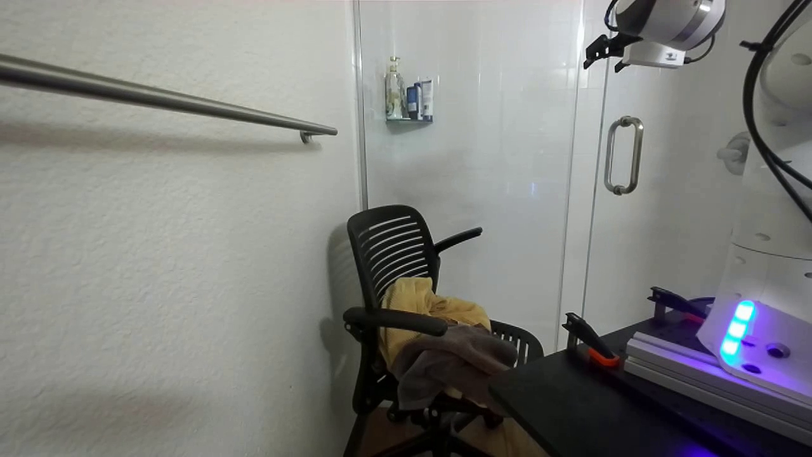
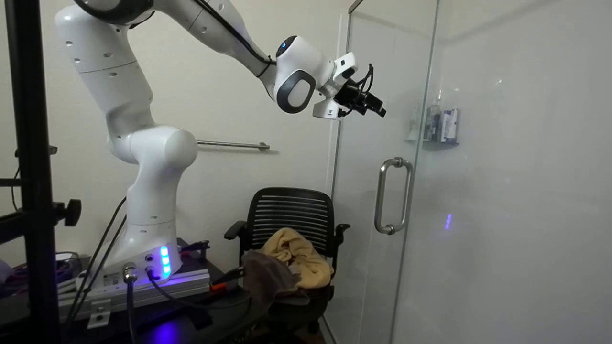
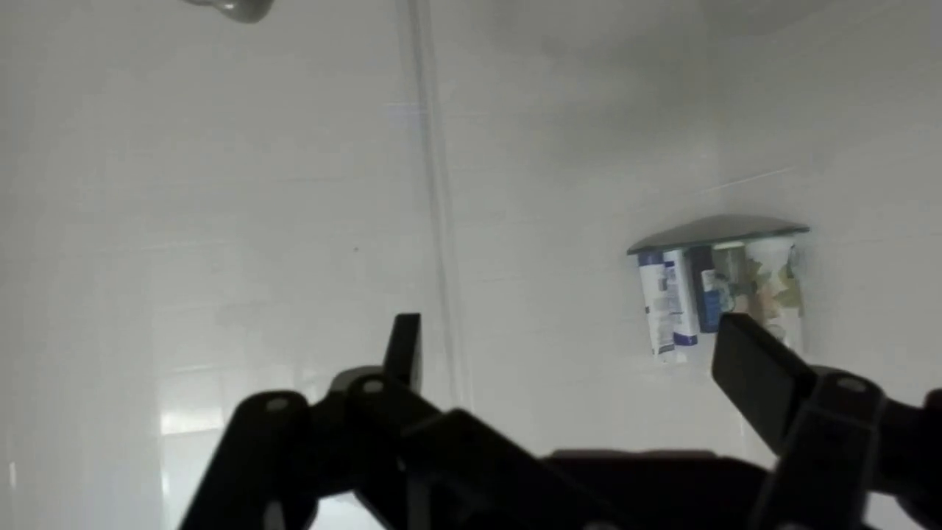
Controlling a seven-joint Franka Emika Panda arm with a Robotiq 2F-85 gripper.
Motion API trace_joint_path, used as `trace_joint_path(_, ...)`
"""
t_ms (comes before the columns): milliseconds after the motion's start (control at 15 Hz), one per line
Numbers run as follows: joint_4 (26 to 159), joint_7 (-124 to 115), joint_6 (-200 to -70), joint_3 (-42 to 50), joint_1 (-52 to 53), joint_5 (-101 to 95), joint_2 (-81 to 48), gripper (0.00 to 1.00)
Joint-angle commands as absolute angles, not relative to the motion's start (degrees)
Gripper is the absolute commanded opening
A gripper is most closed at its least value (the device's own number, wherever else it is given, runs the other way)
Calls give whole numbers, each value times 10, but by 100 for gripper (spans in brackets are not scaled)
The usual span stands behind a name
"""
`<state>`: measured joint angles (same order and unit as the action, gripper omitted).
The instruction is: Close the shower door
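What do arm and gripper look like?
The arm is white and rounded, with dark-grey wrist trim, a strapped-on black cable and blue base lights. The gripper is black, with two blocky fingers and looped wires. The mark on the white wrist box is unreadable.

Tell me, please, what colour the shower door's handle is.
Silvery grey; the door handle shows best in an exterior view.

Arm (image 2: pixel 162 153) white, smoothly rounded, dotted with grey screw spots (image 2: pixel 108 55); black cable (image 2: pixel 231 29) strapped along it, well above the base (image 2: pixel 138 246). On the base, a column of blue lights (image 2: pixel 165 262). Farthest from base, gripper (image 3: pixel 574 353): black, angular.
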<state>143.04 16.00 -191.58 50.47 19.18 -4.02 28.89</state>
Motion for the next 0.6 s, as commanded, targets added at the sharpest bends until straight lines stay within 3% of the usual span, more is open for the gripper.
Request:
trace_joint_path(0,1375,122,-1995,497,169,4,159,100)
trace_joint_path(533,1250,126,-1977,504,140,107,19,100)
